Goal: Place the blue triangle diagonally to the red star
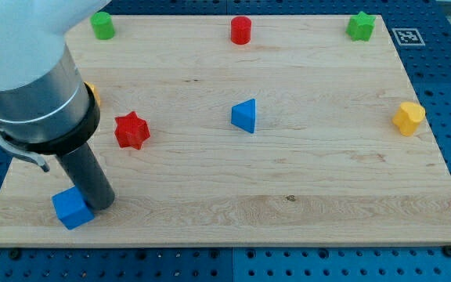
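Observation:
The blue triangle [244, 116] lies near the middle of the wooden board [288, 180]. The red star [131, 130] lies to its left, at about the same height in the view. My tip [100, 204] rests on the board at the view's lower left, below and slightly left of the red star. It touches the right side of a blue cube [72, 207]. The tip is far from the blue triangle.
A green block [102, 25] sits at the top left, a red cylinder [241, 30] at the top middle, a green star [360, 27] at the top right. A yellow block [408, 117] lies at the right edge. Another yellow block [94, 94] peeks out behind the arm.

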You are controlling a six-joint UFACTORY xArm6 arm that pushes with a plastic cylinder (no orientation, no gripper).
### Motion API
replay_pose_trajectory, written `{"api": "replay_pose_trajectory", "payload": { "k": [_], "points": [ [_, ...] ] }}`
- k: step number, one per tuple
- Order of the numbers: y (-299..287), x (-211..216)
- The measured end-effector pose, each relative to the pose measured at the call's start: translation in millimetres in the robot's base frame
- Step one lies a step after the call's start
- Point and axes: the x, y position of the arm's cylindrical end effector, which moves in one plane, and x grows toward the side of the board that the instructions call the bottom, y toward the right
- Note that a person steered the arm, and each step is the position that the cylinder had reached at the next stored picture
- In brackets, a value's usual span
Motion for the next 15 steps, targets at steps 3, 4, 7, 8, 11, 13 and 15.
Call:
{"api": "replay_pose_trajectory", "payload": {
  "k": [3,4,7,8,11,13,15],
  "points": [
    [-8.0,4.1],
    [-12.9,4.1],
    [21.7,-13.0],
    [41.5,-16.2],
    [2.6,-40.8],
    [-8.2,-47.4],
    [-42.1,-113.0]
  ]
}}
